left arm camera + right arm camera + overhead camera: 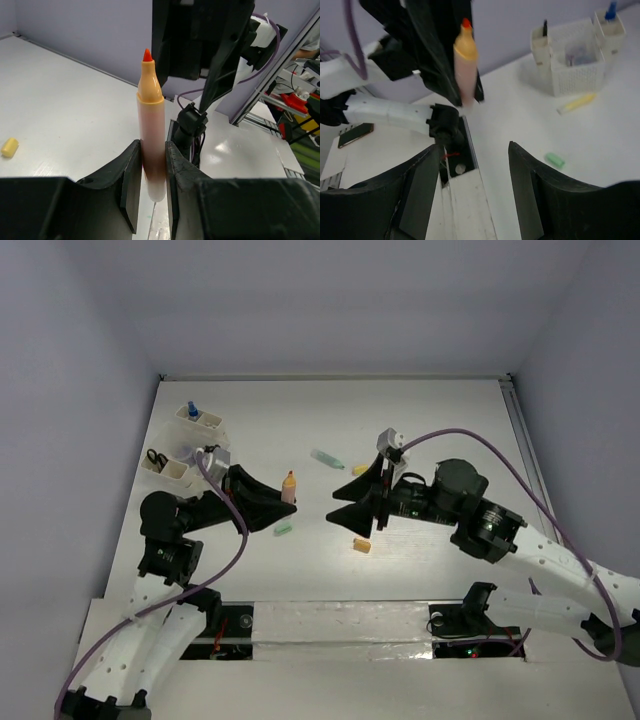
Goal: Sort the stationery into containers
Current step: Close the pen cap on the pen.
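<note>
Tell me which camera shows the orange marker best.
The left wrist view: the marker stands close and sharp, clamped between the left fingers. The top view shows it small; the right wrist view shows it blurred.

The white table (440,410) carries off-white bins (212,422) far-left of the left jaws and a green marker cap just nearside of them. An orange eraser (361,546) lies nearside of the right jaws, and a green marker (327,458) lies beyond them.
</note>
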`<state>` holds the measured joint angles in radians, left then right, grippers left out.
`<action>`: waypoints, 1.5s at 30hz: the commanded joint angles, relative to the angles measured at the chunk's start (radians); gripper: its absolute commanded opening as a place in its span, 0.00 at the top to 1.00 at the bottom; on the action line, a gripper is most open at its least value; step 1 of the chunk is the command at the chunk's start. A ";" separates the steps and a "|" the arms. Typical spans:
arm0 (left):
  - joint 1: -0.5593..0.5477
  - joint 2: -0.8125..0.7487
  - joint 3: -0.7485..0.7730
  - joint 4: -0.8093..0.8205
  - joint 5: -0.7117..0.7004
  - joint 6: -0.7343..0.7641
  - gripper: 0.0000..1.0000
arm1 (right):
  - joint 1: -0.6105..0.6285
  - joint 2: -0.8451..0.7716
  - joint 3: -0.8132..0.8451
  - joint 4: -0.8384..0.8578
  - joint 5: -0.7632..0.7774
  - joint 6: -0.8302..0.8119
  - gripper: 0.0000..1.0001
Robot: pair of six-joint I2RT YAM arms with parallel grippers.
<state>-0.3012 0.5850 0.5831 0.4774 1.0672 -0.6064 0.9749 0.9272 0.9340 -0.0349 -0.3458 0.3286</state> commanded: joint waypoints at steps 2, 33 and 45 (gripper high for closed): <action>-0.003 0.010 -0.012 0.112 0.048 -0.042 1.00 | 0.001 0.093 0.115 0.156 -0.120 -0.101 0.37; -0.021 0.021 0.001 0.041 0.005 0.000 0.72 | 0.001 0.374 0.333 0.197 -0.056 0.001 1.00; -0.021 0.012 0.017 -0.014 -0.030 0.043 0.82 | 0.001 0.467 0.509 -0.074 -0.041 -0.010 1.00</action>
<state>-0.3187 0.6121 0.5632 0.4515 1.0355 -0.5922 0.9764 1.3647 1.3865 -0.0422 -0.3996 0.3286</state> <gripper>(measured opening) 0.191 0.232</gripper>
